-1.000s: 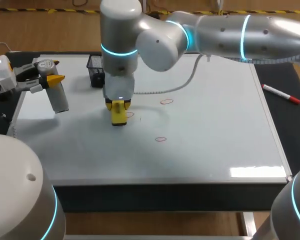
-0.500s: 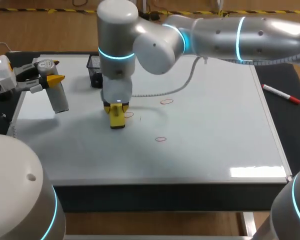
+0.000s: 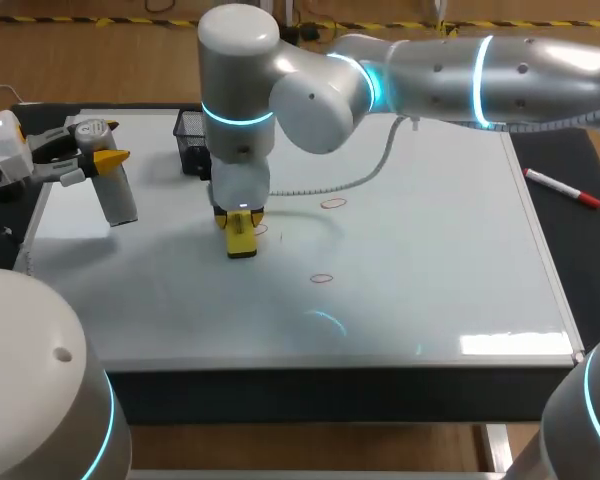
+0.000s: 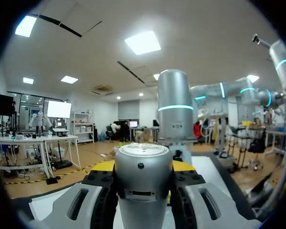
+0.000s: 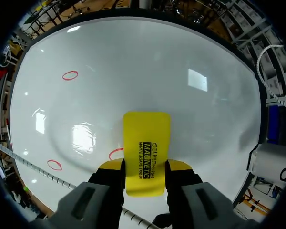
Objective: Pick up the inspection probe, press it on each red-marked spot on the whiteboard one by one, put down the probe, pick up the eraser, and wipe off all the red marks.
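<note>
Your right arm [image 3: 450, 65] comes in from the right, reaches past the middle and turns straight down at the wrist. Its claw [image 5: 145, 168] points downward, both fingers clamped on the eraser [image 5: 147, 143]. Your left claw [image 3: 98, 157] sits at the far left, lying level and gripping the upright probe [image 3: 118, 198].

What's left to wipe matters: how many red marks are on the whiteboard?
3 red marks: one against the eraser, one farther back to its right, one nearer the front edge. More may hide under the eraser.
</note>
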`<state>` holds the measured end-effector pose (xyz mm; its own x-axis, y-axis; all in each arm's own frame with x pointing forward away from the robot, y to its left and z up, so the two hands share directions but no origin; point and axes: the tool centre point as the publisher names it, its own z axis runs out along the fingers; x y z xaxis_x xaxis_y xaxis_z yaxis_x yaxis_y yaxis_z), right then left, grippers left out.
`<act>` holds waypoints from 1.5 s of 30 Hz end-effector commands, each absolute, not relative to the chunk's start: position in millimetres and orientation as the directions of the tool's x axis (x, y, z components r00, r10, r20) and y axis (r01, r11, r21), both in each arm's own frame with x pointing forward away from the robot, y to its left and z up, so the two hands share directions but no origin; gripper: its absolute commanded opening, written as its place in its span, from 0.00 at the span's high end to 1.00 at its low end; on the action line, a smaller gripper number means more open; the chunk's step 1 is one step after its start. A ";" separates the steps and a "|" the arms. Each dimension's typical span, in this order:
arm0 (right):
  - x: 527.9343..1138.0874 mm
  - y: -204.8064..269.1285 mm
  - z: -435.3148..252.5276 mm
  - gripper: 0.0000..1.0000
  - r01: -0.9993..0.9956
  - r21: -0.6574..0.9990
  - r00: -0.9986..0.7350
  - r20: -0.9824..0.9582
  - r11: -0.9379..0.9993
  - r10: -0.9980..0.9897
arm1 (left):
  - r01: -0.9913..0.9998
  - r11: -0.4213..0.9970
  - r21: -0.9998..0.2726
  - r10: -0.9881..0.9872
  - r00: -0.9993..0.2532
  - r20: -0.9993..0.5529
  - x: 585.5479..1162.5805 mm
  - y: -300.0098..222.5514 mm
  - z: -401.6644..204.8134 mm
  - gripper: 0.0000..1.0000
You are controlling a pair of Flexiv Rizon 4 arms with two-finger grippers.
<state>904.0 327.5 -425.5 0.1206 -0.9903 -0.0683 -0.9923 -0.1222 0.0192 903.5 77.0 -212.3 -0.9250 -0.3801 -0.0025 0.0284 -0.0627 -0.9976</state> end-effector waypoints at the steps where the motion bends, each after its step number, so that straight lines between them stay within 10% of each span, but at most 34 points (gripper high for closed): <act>1: 905.3 316.5 -426.8 1.00 -0.993 0.011 0.118 -0.063 -0.119 -0.991 | 0.030 -0.063 -0.998 -0.383 -0.924 -0.004 902.5 76.7 -211.2 1.00; 45: 956.4 198.4 -389.9 1.00 -1.000 -0.006 -0.030 -0.017 0.030 -0.999 | 0.030 -0.063 -0.998 -0.383 -0.924 -0.004 902.5 76.7 -211.2 1.00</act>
<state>955.7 219.7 -397.9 -0.0263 -0.9996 0.0026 -0.9997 0.0264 0.0017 903.4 77.0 -212.2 -0.9249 -0.3802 -0.0024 0.0284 -0.0626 -0.9976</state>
